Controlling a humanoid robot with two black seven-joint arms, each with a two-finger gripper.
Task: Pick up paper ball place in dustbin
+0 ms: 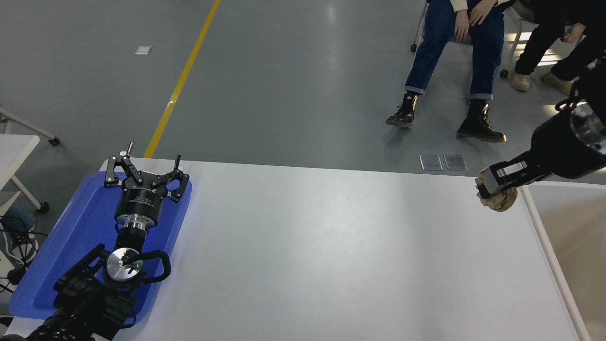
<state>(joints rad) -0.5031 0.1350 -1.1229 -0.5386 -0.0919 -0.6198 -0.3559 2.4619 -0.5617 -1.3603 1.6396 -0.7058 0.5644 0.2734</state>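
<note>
Beside the dustbin [544,237], just off its thick white rim, the right end effector [490,189] hangs above the desk's [331,246] far right corner with its fingers clamped on the paper ball [499,199] — a tan, wrinkly wad that bulges out below and behind the fingertips. The ball is clear of the desk surface and sits on the desk side of the rim, not over the bin's pale beige inside. The right arm comes in from the right edge, above the dustbin.

Well away from the dustbin, at the desk's opposite side, the left end effector [144,177] is parked over a flat blue tray [71,237], fingers spread wide and holding nothing.

Beyond the dustbin's far end, on the grey floor, two people sit — one in jeans and black boots [445,61], the other in dark trousers [549,42].
</note>
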